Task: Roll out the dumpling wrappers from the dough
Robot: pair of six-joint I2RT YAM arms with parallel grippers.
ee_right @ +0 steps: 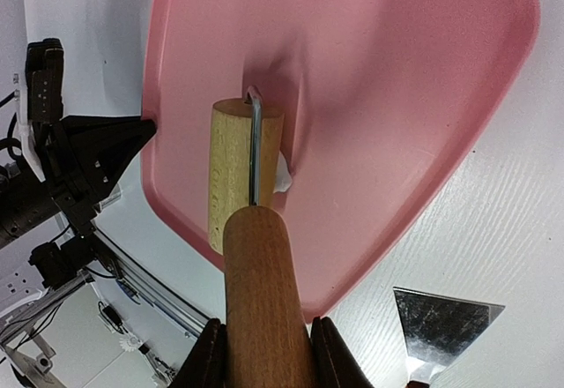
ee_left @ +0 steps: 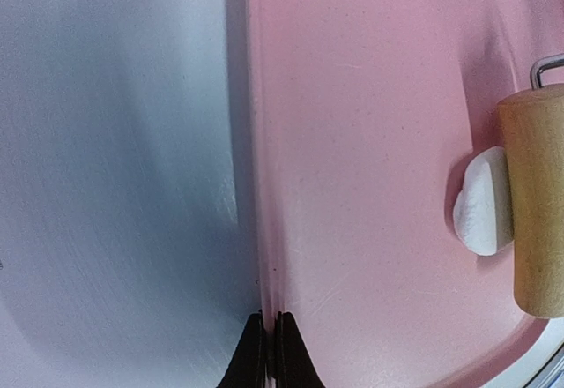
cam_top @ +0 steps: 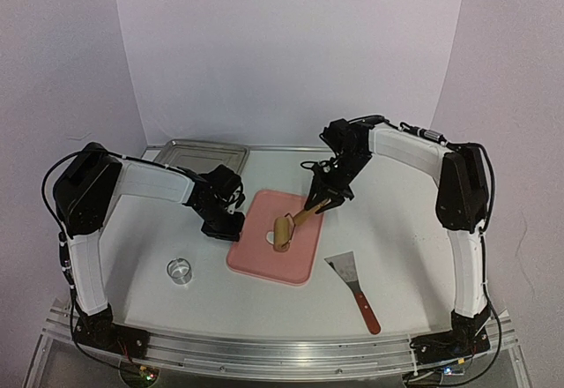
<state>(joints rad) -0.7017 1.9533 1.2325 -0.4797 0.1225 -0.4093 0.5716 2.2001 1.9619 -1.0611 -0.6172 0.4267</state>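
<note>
Overhead, the right pincer [cam_top: 319, 201] clamps the rolling pin [cam_top: 284, 232] by its handle above the pink board [cam_top: 264, 269], its roller covering part of the white dough piece [cam_top: 269, 237], while the left pincer [cam_top: 231, 222] sits at the board's left edge. From the left wrist, those tips are pressed together at the rim, any pinch on it unclear, and the dough lies half hidden under the roller. From the right wrist, only a dough sliver shows, and the scraper [ee_right: 441, 322] is cut off.
</note>
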